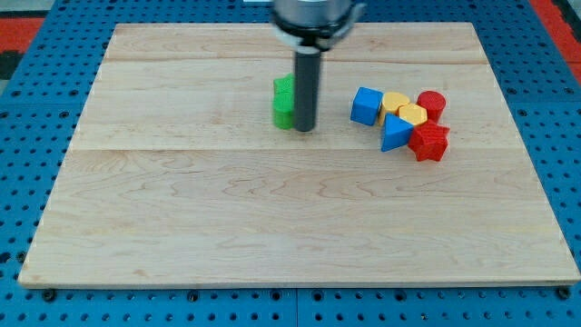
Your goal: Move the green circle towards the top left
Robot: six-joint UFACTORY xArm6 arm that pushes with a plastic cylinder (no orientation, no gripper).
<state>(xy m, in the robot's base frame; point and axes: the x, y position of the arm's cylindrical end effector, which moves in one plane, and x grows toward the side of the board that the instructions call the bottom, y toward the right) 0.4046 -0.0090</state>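
Observation:
The green circle (283, 101) sits on the wooden board (182, 209) a little above its middle, partly hidden by the rod. Another green block seems to lie against it, but I cannot tell its shape. My tip (305, 128) rests on the board right against the green circle's right side.
A cluster of blocks lies at the view's right: a blue cube (366, 105), a yellow block (394, 102), a yellow hexagon (413, 114), a red cylinder (431, 104), a blue triangle (395, 133) and a red star (428, 142). A blue pegboard (27, 136) surrounds the board.

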